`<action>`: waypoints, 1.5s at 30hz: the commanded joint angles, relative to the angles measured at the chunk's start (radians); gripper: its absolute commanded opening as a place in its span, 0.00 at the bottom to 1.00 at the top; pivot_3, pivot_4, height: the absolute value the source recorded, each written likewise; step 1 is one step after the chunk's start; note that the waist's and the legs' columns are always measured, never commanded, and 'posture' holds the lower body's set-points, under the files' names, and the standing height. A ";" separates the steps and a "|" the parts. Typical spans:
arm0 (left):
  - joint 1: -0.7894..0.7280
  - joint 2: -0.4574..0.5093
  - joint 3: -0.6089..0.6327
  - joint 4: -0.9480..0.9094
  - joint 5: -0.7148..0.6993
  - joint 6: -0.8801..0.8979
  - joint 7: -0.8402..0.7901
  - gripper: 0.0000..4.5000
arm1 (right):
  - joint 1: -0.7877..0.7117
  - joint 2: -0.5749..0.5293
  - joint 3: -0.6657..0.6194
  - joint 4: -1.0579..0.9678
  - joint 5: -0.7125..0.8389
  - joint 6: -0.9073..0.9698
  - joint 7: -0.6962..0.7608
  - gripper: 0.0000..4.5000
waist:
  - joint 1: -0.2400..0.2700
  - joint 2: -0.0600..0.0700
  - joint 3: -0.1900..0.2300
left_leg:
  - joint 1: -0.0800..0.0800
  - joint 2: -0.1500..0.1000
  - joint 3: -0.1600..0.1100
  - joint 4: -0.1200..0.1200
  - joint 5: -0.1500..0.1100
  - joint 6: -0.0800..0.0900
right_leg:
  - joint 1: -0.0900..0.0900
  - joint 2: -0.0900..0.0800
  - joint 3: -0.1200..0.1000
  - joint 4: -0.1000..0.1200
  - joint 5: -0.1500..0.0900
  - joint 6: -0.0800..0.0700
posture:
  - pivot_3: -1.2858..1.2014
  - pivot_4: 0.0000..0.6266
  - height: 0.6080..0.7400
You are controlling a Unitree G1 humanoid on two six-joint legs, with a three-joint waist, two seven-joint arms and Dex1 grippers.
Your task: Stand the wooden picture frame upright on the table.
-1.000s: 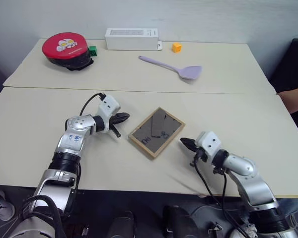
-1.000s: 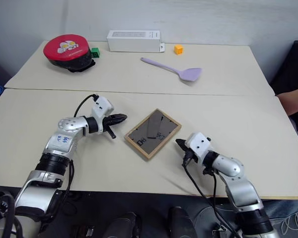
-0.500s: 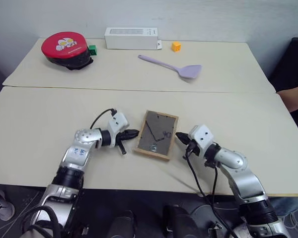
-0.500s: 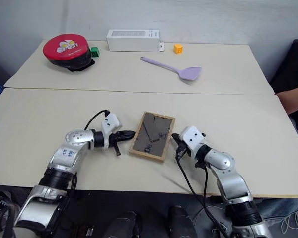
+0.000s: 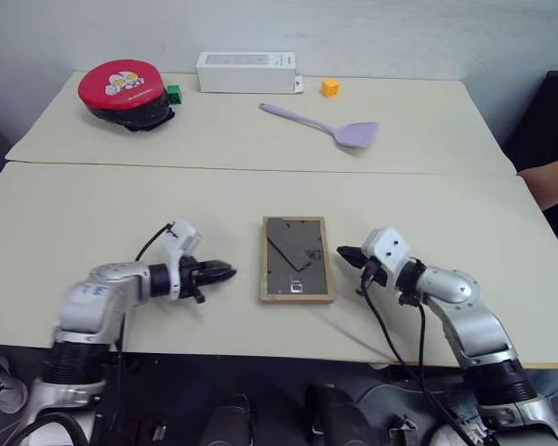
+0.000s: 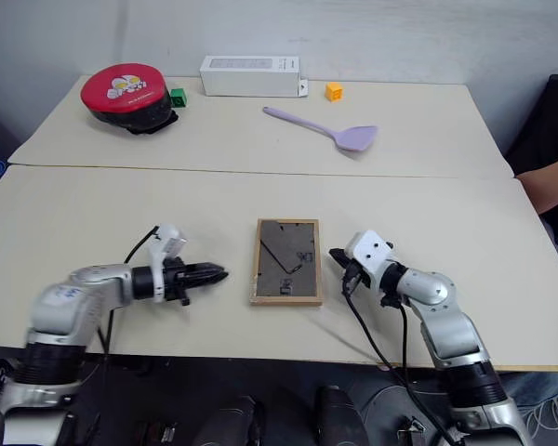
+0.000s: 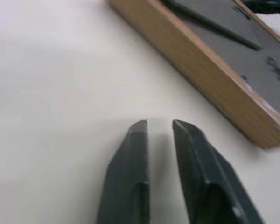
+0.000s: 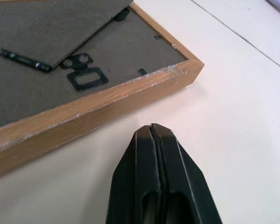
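Observation:
The wooden picture frame (image 5: 298, 259) lies flat on the table (image 5: 93, 214), dark grey back up, its fold-out stand folded against the back. Left of it and a short gap away, my left gripper (image 5: 225, 272) rests low over the table, pointing at the frame's long left edge. In the left wrist view its fingertips (image 7: 139, 128) stand slightly open with nothing between them, and the frame's wood border (image 7: 210, 65) is ahead. My right gripper (image 5: 342, 253) is shut and empty, its tip just off the frame's right edge (image 8: 84, 112).
On the far table stand a red round lidded container (image 5: 123, 90), a green cube (image 5: 174, 94), a white oblong box (image 5: 246, 72), an orange cube (image 5: 330, 87) and a purple spatula (image 5: 325, 125). A person's arm (image 5: 553, 177) shows at the right edge.
The frame has turned from a diagonal lie to square with the table's front edge. My left gripper has drawn back to the left and its fingers have parted. The right gripper stayed beside the frame.

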 commanded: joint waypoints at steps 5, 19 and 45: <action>-0.243 -0.072 0.022 0.238 -0.153 0.482 0.075 0.74 | 0.028 -0.028 0.024 -0.074 0.020 -0.016 0.071 0.00 | 0.009 0.000 0.000 | 0.000 -0.002 -0.002 0.003 0.000 0.001 | 0.002 0.000 -0.001 0.000 0.000 0.000 | 0.52 0.24 1.00; -0.388 -0.190 -0.136 0.378 -0.290 0.482 0.278 0.95 | 0.018 -0.004 0.086 -0.110 -0.021 0.040 0.040 0.00 | 0.012 0.000 -0.001 | 0.001 -0.004 -0.002 0.003 0.000 0.001 | 0.002 -0.003 0.000 0.002 0.000 0.001 | 0.52 0.24 1.00; -0.312 -0.341 0.086 0.415 -0.439 0.468 0.565 0.32 | 0.086 -0.058 -0.001 -0.180 0.044 0.037 0.089 0.00 | 0.029 0.000 -0.002 | 0.005 -0.008 -0.011 0.003 0.001 0.001 | 0.012 -0.005 -0.005 -0.004 0.000 0.001 | 0.52 0.24 1.00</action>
